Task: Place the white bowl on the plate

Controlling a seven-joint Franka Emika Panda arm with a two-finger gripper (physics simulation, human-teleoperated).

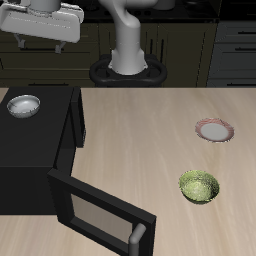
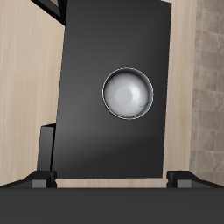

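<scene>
White bowl [image 1: 23, 105] sitting upright on top of black microwave [image 1: 40, 150], near its back edge, shiny pale inside showing plainly in wrist view [image 2: 128, 94]. Gripper [image 1: 42, 36] high above that bowl, well clear of it, touching nothing; fingers [image 2: 40, 181] spread wide apart, nothing between them. Microwave door [image 1: 100, 215] swung open toward table's front edge. Plate [image 1: 214, 130] flat on wooden table [image 1: 140, 130], well apart from microwave, bare. Green ribbed bowl [image 1: 198, 186] nearer front edge, close to plate but not touching.
</scene>
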